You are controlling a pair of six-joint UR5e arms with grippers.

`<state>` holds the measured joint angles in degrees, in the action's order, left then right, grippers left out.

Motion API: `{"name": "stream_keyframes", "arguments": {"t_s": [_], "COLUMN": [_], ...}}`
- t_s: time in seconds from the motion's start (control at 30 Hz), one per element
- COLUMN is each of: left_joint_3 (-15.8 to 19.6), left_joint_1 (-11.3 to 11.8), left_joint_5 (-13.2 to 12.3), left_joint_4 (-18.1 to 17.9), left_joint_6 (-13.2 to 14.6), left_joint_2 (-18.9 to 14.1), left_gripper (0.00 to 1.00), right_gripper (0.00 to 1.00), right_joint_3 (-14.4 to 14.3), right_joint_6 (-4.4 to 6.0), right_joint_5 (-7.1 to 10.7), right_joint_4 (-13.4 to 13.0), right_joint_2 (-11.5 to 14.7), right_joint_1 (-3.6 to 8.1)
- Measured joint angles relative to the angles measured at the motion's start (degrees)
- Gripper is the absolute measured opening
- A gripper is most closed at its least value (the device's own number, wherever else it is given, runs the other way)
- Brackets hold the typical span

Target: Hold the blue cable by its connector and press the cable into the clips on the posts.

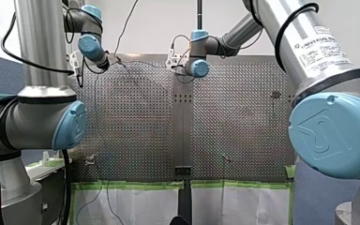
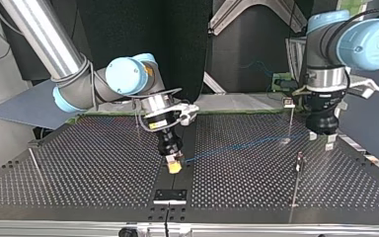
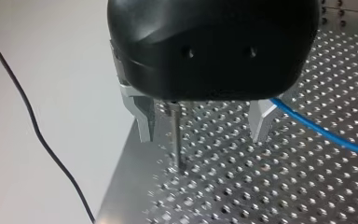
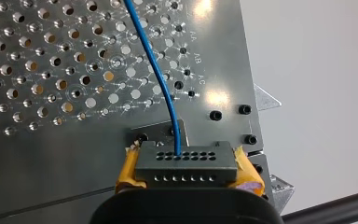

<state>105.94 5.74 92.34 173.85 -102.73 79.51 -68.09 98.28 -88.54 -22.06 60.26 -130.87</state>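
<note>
Your right gripper (image 4: pixel 186 176) has its yellow-padded jaws pinching the dark connector (image 4: pixel 186 161) from both sides, low over the bench (image 2: pixel 79 173) near its middle seam. The blue cable (image 4: pixel 161 79) leaves the connector straight ahead of those jaws. In the top view its long axis runs shallow across the bench toward the view's right, reaching the area by your left gripper (image 3: pixel 201 137). That gripper's metal jaws are spread and hold nothing. In the left wrist view a thin post (image 3: pixel 177 144) shows in the gap between them, while the cable passes just outside one finger, apart from the post. So the cable lies beside the post rather than on it, and your left arm is the nearer one to press it. The clip (image 2: pixel 288 102) on a neighbouring post sits above the cable's line, so I judge the cable needs raising first. I can make out no clip with the cable in it.
</note>
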Motion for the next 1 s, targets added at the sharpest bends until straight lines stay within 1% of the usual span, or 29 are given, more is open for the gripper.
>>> {"name": "stream_keyframes", "arguments": {"t_s": [0.07, 0.23, 0.43, 0.6, 0.73, 1.0], "left_joint_3": [-0.3, -0.5, -0.8, -1.5, -1.7, -1.7], "left_joint_1": [0.0, -0.1, 0.2, 0.5, 0.5, -0.3], "left_joint_5": [-0.6, -2.9, -5.4, -5.9, -6.0, -5.9], "left_joint_4": [-0.1, -0.2, -0.9, -2.2, -2.4, -2.0], "left_joint_6": [0.3, 0.7, 0.8, 0.8, 1.4, 4.8], "left_joint_2": [0.0, 0.0, 0.1, 0.4, 0.4, 0.3], "left_gripper": [1.00, 1.00, 1.00, 1.00, 1.00, 1.00], "right_gripper": [0.00, 0.00, 0.00, 0.00, 0.00, 0.00], "right_joint_3": [0.0, 0.0, 0.0, 0.0, -0.1, 0.0], "right_joint_6": [0.00, -0.13, -0.56, -0.61, -0.61, -0.66], "right_joint_5": [-0.17, -1.41, -1.84, -1.90, -1.91, -1.91], "right_joint_4": [0.1, 0.6, 0.9, 0.9, 1.0, 1.4], "right_joint_2": [0.0, 0.0, 0.0, 0.0, 0.0, 0.0], "right_joint_1": [0.08, 0.29, 0.32, 0.32, 0.31, 0.25]}}
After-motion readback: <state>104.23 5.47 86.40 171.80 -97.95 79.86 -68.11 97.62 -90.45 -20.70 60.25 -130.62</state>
